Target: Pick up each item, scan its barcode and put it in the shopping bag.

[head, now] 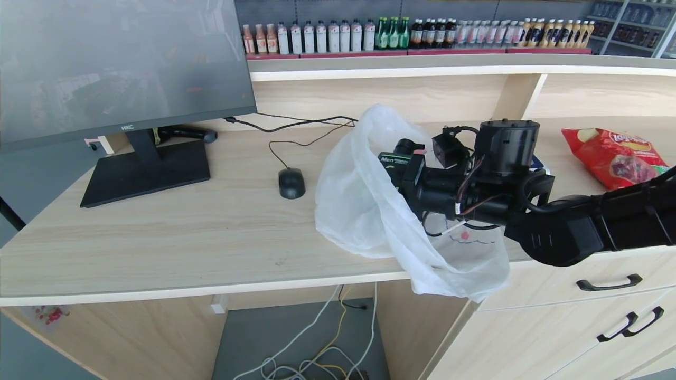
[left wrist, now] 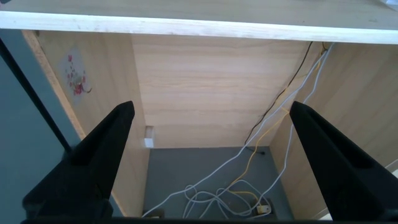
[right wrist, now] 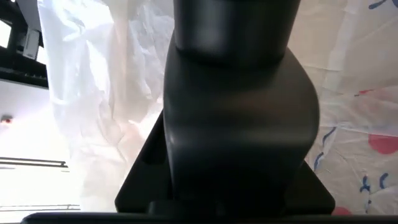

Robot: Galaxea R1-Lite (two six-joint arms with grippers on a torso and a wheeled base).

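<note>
We see the dark bottle [head: 402, 156] just right of centre in the head view, held off the counter [head: 185, 232] at the open mouth of the white shopping bag [head: 359, 211], which slumps over the counter's front edge. The right gripper [head: 405, 171] is clamped on the bottle, its arm coming in level from the right edge of the frame, wrist pointing towards the frame's left. In the right wrist view the bottle [right wrist: 236, 112] stands so close that its label and the finger contact are hard to make out, with bag film [right wrist: 93, 93] behind it. The left gripper [left wrist: 211, 109] hangs in front of the counter with its fingers [left wrist: 106, 149] spread wide, facing loose cables [left wrist: 217, 193] on the floor. A red chip bag [head: 615, 158] lies at the right, partly cut off behind the arm; a mouse [head: 291, 183] and a monitor [head: 121, 63] sit towards the left.
</note>
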